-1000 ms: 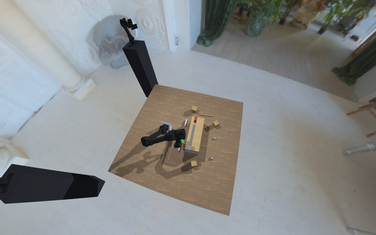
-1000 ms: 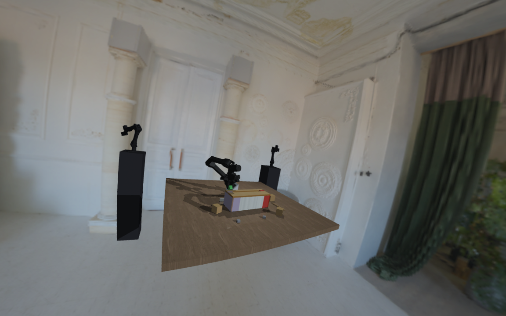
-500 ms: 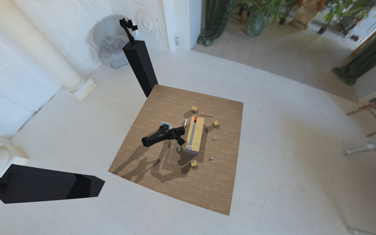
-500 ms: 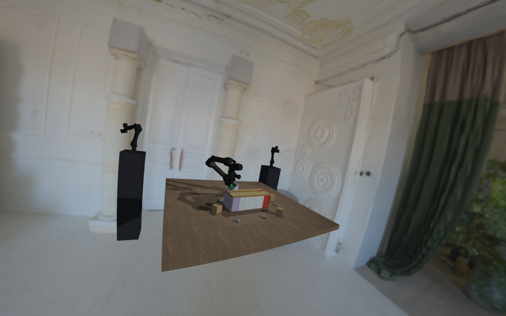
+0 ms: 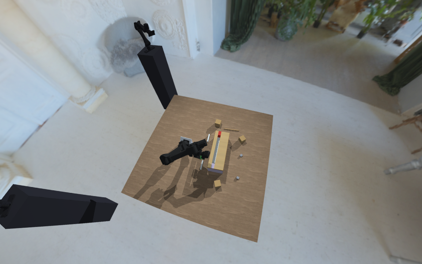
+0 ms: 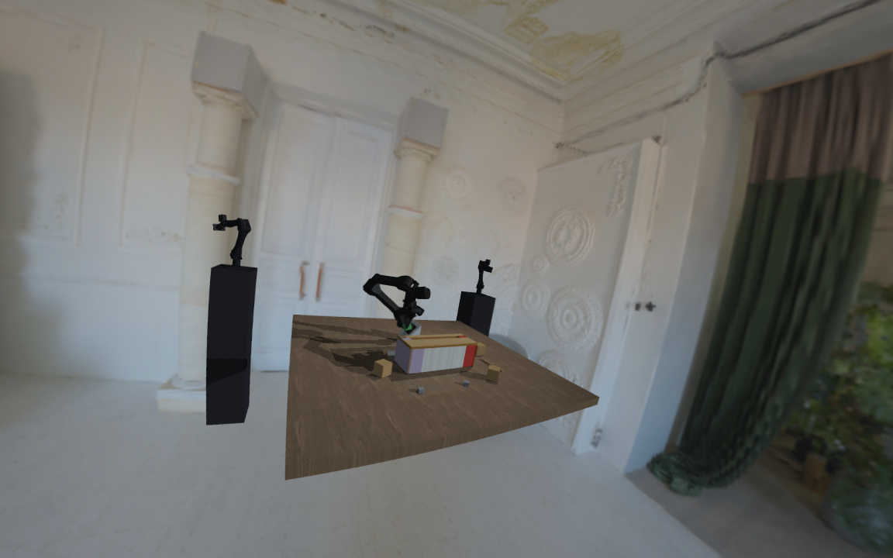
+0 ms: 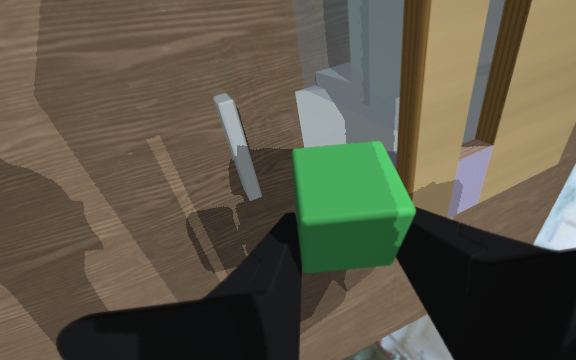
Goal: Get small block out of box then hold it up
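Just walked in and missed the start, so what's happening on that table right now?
The arm's pincer is shut on a small green block, with a black finger pressed to each side. The block is out of the long wooden box and held above the table, right beside the box's lavender end. Loose tan cubes and tiny grey bits lie around the box.

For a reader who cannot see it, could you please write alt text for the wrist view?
The gripper is shut on a green block, held above the wooden table. Just beyond stands the clear-fronted wooden box, with a small pale grey strip lying on the table to its left.
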### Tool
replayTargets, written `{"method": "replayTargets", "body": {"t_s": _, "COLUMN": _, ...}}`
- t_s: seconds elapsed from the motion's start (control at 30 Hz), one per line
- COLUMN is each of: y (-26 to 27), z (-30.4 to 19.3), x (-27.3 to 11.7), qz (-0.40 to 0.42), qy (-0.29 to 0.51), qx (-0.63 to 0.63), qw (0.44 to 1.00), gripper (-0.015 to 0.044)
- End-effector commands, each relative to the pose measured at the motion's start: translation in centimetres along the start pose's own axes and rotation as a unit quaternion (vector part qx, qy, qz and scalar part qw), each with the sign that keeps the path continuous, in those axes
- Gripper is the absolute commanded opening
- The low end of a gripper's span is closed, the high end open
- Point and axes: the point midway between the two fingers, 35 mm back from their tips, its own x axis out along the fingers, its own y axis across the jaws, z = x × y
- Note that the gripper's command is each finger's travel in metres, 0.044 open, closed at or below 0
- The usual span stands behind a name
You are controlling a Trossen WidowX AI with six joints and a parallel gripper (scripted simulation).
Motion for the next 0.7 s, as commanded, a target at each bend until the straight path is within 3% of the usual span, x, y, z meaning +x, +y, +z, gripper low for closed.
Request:
{"method": "replayTargets", "body": {"t_s": 0.0, "y": -0.2, "z": -0.2, "x": -0.4, "qz": -0.006, "qy": 0.009, "qx": -0.085, "qw": 0.996, "gripper": 0.0}}
{"method": "replayTargets", "body": {"t_s": 0.3, "y": -0.5, "z": -0.3, "x": -1.3, "qz": -0.012, "qy": 0.028, "qx": -0.276, "qw": 0.961, "gripper": 0.0}}
{"method": "replayTargets", "body": {"t_s": 0.67, "y": -0.9, "z": -0.4, "x": -2.3, "qz": -0.013, "qy": 0.052, "qx": -0.482, "qw": 0.875, "gripper": 0.0}}
